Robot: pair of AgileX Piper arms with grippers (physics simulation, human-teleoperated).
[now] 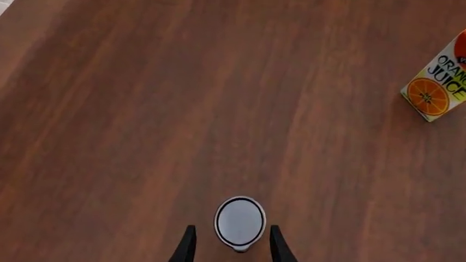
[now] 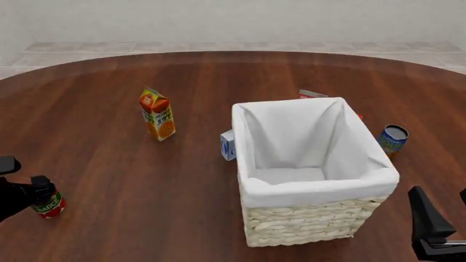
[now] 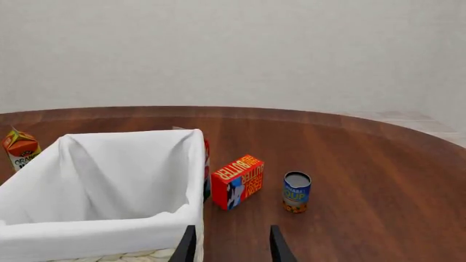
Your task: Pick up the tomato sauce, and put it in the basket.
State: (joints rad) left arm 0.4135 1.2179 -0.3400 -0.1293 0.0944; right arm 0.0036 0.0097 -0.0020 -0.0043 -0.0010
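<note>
The tomato sauce is a small can with a red label and a silver-grey top, standing upright near the table's front left. My left gripper is open and straddles the can, one finger on each side with a small gap to each. From the front, the left gripper is low over the can and hides part of it. The basket, pale wicker with a white lining, stands right of centre and holds nothing. Beside the basket's front right corner my right gripper is open with nothing between its fingers.
An orange juice carton stands upright behind and to the left of the basket. A blue-and-yellow can stands to the basket's right. A red butter box sits behind the basket. A small blue-and-white box touches its left wall.
</note>
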